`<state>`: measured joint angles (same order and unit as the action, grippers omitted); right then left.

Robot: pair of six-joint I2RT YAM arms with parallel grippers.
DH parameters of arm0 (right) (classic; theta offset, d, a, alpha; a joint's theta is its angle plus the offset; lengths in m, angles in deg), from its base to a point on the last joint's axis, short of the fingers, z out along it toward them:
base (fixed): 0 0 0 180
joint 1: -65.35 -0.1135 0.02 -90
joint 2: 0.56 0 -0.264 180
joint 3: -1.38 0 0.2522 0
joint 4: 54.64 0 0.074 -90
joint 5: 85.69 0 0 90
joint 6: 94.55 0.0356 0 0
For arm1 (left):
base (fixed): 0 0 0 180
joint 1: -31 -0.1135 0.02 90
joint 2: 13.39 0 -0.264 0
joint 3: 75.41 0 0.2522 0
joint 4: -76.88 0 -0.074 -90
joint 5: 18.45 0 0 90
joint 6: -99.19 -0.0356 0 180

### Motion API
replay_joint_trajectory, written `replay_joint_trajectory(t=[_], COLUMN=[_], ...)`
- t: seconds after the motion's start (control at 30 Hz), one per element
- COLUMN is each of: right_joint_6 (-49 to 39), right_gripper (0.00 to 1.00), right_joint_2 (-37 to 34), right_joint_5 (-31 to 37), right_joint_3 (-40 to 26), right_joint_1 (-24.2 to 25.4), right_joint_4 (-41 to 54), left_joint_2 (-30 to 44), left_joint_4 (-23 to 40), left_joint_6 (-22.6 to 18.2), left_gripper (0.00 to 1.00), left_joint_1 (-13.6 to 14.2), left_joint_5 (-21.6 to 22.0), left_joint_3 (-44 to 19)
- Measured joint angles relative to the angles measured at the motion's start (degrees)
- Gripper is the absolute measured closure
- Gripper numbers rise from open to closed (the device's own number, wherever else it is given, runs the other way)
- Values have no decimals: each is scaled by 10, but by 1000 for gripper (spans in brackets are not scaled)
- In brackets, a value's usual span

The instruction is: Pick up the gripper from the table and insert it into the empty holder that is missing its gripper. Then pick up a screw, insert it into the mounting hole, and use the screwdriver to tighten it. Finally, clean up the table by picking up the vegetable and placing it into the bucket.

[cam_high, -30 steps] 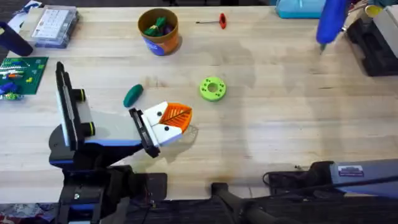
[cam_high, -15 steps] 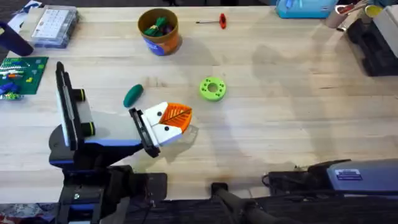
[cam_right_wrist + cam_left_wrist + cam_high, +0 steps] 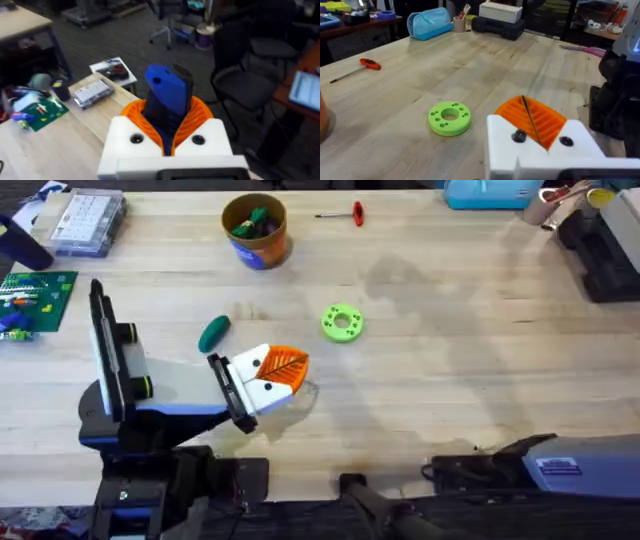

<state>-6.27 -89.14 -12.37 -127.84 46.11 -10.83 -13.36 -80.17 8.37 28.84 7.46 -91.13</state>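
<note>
Gone from tabletop's 2 o'clock corner: screwdriver point(image 3: 167, 90), clamped in right hand point(image 3: 167, 129). Gripper point(image 3: 275, 372) seated against holder point(image 3: 232, 394), 8 o'clock. Lower tip square onto mounting hole, light pressure, no tilt.

My right gripper point(image 3: 170, 135): the screwdriver point(image 3: 169, 102) stands between its pads; the tool's tip and collar are hidden below the pads. Base of the white fingers cut off at the frame edge.

My left wrist view: white gripper point(image 3: 540, 145) cut off at the bottom edge; I cannot tell how it seats on the holder point(image 3: 232, 393) there. The bucket point(image 3: 322, 117) shows as an orange sliver at the frame edge.

Overhead: bucket contents too small to identify. My right arm point(image 3: 560, 465) runs off the frame edge.
</note>
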Motion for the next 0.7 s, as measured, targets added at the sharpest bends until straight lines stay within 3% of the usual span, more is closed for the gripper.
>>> replay_joint_trajectory(t=[0.47,0.7], right_joint_6=[17,20], right_gripper=[948,948], right_joint_2=[-1,-3], right_joint_5=[-161,-211], right_joint_3=[0,0], right_joint_1=[-30,-63], right_joint_4=[-142,-156], left_joint_2=[0,0], left_joint_4=[0,0], left_joint_6=[0,0], left_gripper=[987,987], left_joint_1=[0,0], left_joint_5=[0,0], left_joint_3=[0,0])
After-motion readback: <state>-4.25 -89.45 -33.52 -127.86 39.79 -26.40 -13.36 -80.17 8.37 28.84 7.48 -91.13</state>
